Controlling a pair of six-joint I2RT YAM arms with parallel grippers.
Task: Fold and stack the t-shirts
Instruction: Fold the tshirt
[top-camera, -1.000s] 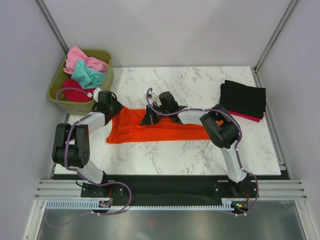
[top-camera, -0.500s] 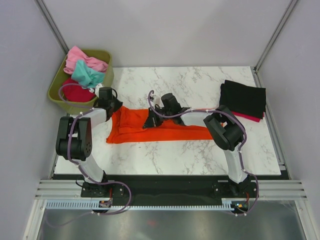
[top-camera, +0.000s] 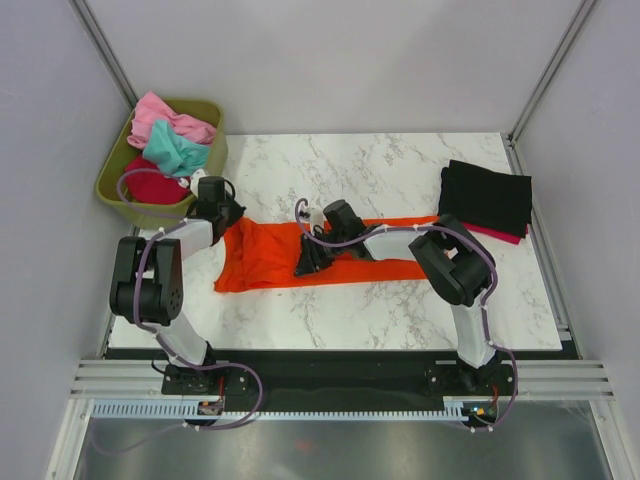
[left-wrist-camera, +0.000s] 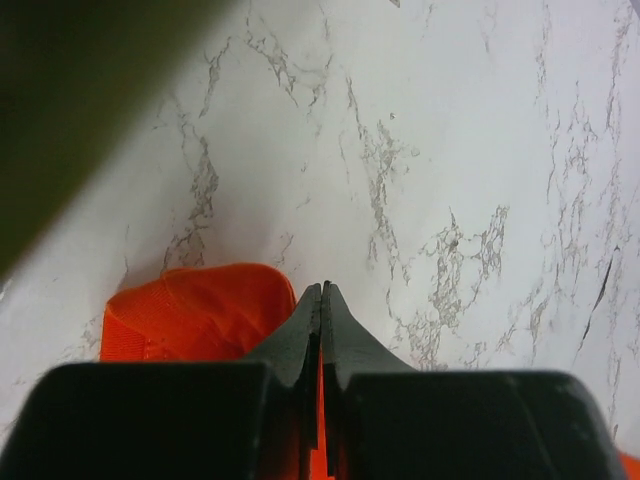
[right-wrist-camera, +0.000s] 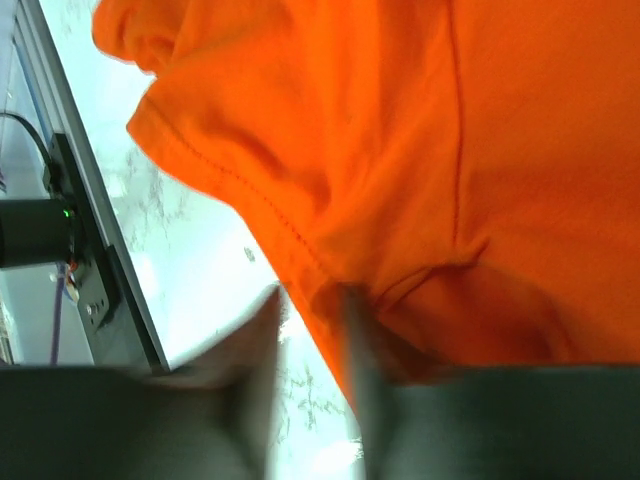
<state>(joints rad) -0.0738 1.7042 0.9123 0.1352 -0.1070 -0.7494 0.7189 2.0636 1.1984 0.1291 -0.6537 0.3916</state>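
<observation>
1. nearest the camera, the base plate (top-camera: 330, 365) carries both arm bases. a band of marble table (top-camera: 380, 300) runs between it and the near hem of the orange t-shirt (top-camera: 265, 255).
2. the right gripper (top-camera: 305, 265) sits low on that near hem, about mid-length. in the right wrist view its fingers (right-wrist-camera: 270, 330) are blurred and stand apart, with marble visible in the gap. the hem crosses at the tips (right-wrist-camera: 312, 300) and is not clamped.
3. beyond the right fingers, orange cloth (right-wrist-camera: 400, 150) fills the right wrist view. to their left it shows the table's edge and a black frame piece (right-wrist-camera: 100, 290).
4. the shirt lies flat as a long band, running from the left gripper (top-camera: 228, 218) past the right fingers toward the right side of the table.
5. the left gripper holds the shirt's far-left corner. the left wrist view shows its fingers pressed together (left-wrist-camera: 321, 292) with a sliver of orange pinched between them. a rounded fold (left-wrist-camera: 200, 310) lies just left of the tips, and marble (left-wrist-camera: 450, 150) lies ahead and to the right.
6. only the overhead view shows the shirt's full outline. only the wrist views show how the fingers stand.
7. beyond the left fingers, at the far-left corner, the olive-green bin (top-camera: 105, 185) holds the pink t-shirt (top-camera: 160, 115), the teal t-shirt (top-camera: 175, 150) and the dark red t-shirt (top-camera: 150, 185).
8. far right of the right fingers, well apart, the black t-shirt (top-camera: 487, 195) lies folded on the crimson t-shirt (top-camera: 495, 233) at the table's right edge.
</observation>
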